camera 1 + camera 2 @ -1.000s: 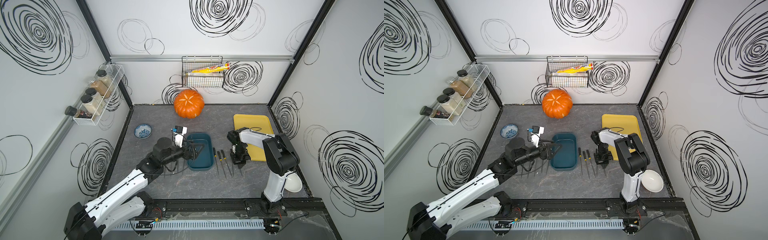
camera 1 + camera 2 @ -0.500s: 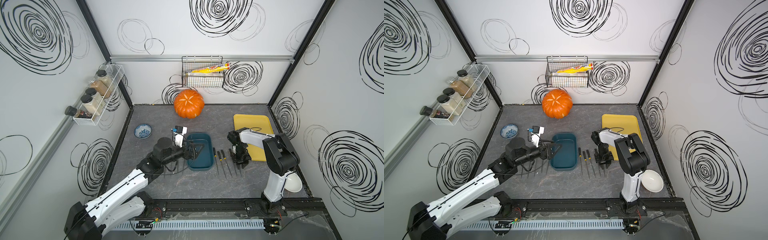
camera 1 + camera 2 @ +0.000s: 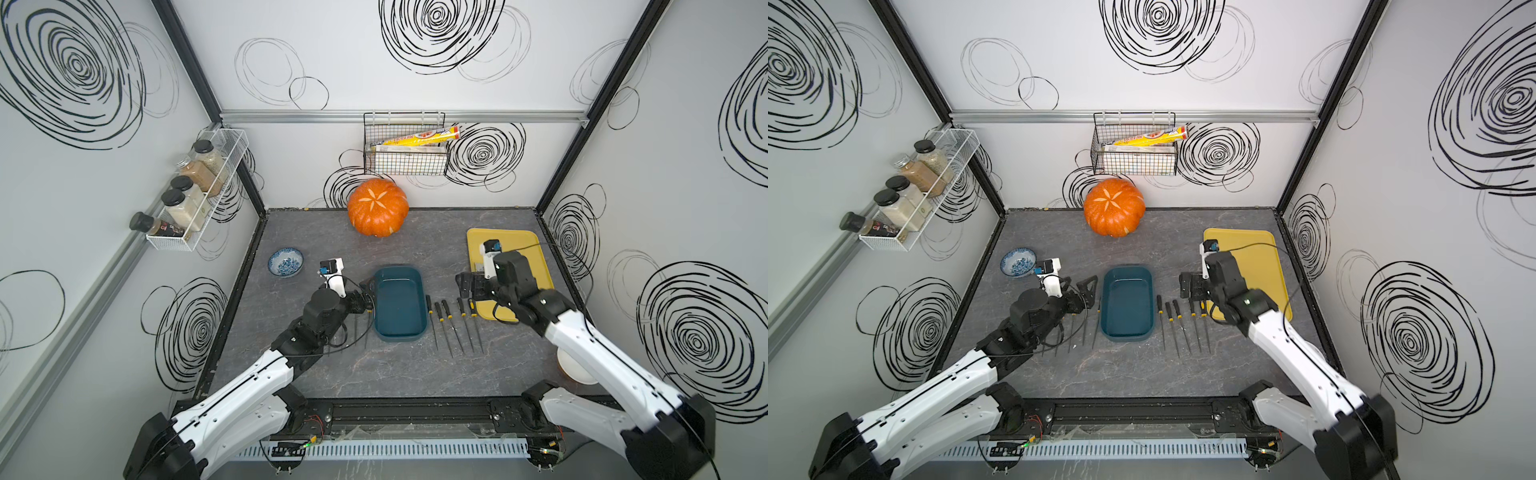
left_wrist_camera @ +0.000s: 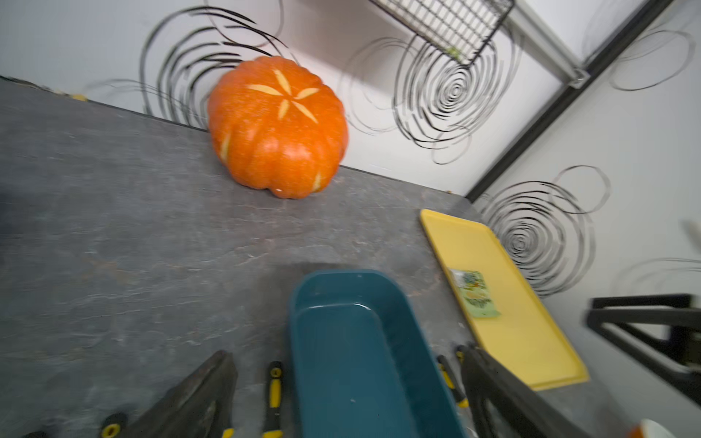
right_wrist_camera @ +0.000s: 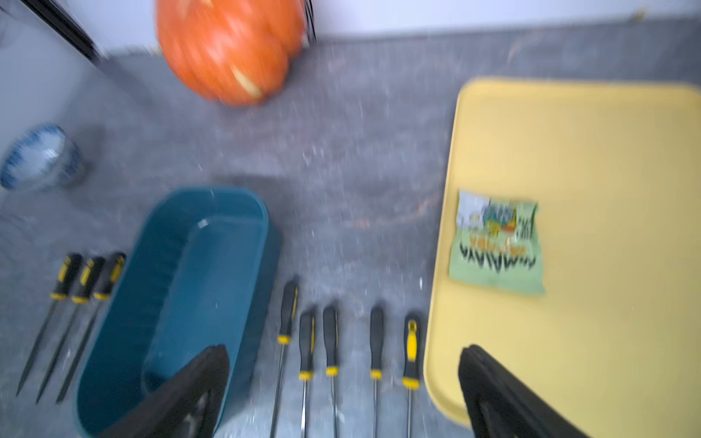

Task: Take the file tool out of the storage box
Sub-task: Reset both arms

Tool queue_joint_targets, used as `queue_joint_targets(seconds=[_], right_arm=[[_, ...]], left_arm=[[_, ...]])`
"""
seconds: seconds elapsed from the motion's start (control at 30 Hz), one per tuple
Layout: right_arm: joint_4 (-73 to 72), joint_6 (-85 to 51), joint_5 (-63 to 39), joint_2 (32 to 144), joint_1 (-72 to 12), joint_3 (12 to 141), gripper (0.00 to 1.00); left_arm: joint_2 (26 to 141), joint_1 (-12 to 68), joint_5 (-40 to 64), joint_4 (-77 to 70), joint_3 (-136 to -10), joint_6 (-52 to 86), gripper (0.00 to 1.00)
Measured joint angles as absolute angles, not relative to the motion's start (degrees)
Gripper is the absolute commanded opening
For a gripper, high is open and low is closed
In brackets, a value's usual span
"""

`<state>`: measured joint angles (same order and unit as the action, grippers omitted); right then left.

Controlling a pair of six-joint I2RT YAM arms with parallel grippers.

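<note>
1. Although blur smears the right wrist view, it shows the right gripper (image 5: 343, 350) with jaws spread wide and empty. It hangs above the table (image 3: 332, 374), close to the handle ends of the right-hand files.
2. Storage box (image 3: 400, 307): dark teal, mid-table, long axis running near to far. Both top views show only bare teal floor inside.
3. Files (image 3: 444, 308): five with black-and-yellow handles lie side by side on the table just right of the box, handles far, tips near. The rightmost lies just beside the near-left corner of the yellow tray (image 3: 528, 253).
4. More files lie left of the box. The right wrist view gives three handles. In both top views the left arm covers most of them and only thin shafts poke out, so the count is uncertain.
5. Left gripper (image 3: 1087, 289): jaws wide, beside the box's left wall toward its far end. Its wrist view cuts off the box's near part. Whether the gripper touches the wall, I cannot tell.
6. Right arm hides part of the tray in both top views. The green packet (image 5: 497, 246) on the tray shows only in the wrist views, print unreadable. A white bowl (image 3: 579, 372) at near right peeks from under that arm.
7. Pumpkin (image 3: 377, 208) sits far centre. Blue-patterned bowl (image 3: 285, 262) sits left of the box, contents too small to name.
</note>
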<state>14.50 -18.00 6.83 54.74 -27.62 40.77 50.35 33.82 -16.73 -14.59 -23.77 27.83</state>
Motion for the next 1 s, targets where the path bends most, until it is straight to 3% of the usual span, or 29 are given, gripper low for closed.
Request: queue_joint_targets(seconds=[0.17, 0.37, 0.53, 0.7, 0.83, 0.93, 1.0], right_arm=[[-8.1, -10.4, 13.1, 52.1, -27.2, 19.7, 1.0], [-29.9, 1.4, 25.4, 53.4, -26.2, 9.1, 1.0], [-52.8, 5.8, 29.0, 60.4, -19.7, 1.8, 1.0], [-69.5, 8.9, 29.0, 76.5, -17.1, 1.6, 1.0], [-80.4, 7.8, 27.7, 84.7, -13.8, 3.6, 1.0], [-81.3, 4.3, 25.9, 87.0, -8.8, 4.6, 1.0], [-81.6, 3.2, 25.6, 88.0, -7.5, 6.0, 1.0]], left_arm=[[57.8, 33.2, -25.9, -24.0, -15.7, 17.9, 0.99], [58.8, 28.4, -30.9, -39.3, -12.1, 7.7, 0.99], [63.0, 13.9, -24.8, -45.9, -12.5, 5.1, 0.99], [71.2, 0.3, -14.0, -55.7, -8.0, 6.1, 0.99], [76.0, -4.5, -7.8, -65.7, -5.7, 8.0, 0.99], [86.1, -5.6, -3.9, -77.1, -5.9, 8.5, 0.99], [88.4, -5.4, -1.7, -74.1, -7.9, 7.9, 0.99]])
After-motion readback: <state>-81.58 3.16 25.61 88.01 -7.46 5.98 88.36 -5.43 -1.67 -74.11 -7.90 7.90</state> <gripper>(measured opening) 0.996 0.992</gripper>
